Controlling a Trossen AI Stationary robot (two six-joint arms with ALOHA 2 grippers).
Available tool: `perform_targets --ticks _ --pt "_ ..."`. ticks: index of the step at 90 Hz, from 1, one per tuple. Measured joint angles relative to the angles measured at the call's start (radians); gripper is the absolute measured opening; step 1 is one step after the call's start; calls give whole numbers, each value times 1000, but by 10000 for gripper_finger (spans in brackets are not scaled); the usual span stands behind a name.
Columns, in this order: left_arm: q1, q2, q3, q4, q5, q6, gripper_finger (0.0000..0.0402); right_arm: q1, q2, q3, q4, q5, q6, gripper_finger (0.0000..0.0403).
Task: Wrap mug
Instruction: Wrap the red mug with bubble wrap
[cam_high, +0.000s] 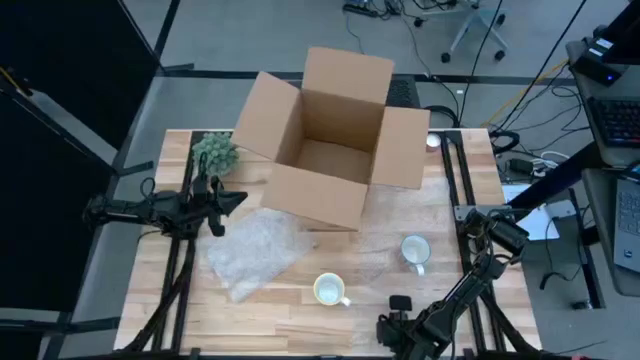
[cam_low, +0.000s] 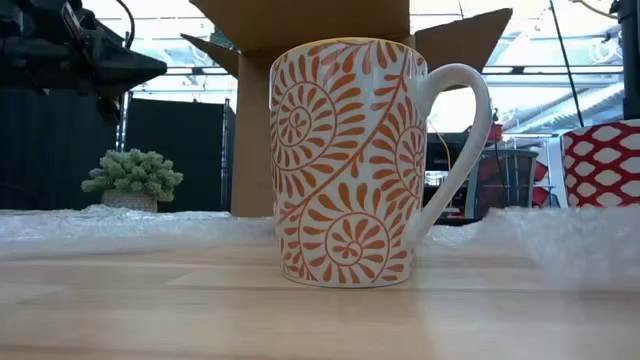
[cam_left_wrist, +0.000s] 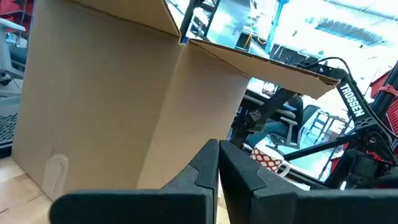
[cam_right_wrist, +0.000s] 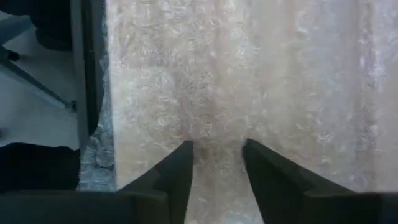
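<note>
While mugs (cam_high: 329, 290) sit untouched: L gripper (cam_left_wrist: 218, 163) pinched closed nr box (cam_high: 330, 135), R gripper (cam_right_wrist: 216, 163) narrowly parted over bubble wrap (cam_right_wrist: 249, 81).

An orange-patterned mug (cam_low: 345, 160) is stood upright on the table's front part. A red-patterned mug (cam_high: 415, 250) is stood upright to its right. Crumpled bubble wrap (cam_high: 255, 250) is spread to its left.
</note>
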Motion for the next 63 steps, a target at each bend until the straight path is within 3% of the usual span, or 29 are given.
perform_targets --ticks 20,42,63 --pt "0 0 0 0 0 0 0 -23 -24 -3 -47 -47 -5 8" --pt "0 0 0 0 0 0 0 -49 -165 -3 -94 -61 49 2" --pt "0 0 0 0 0 0 0 -111 -340 -3 -324 -47 66 1"
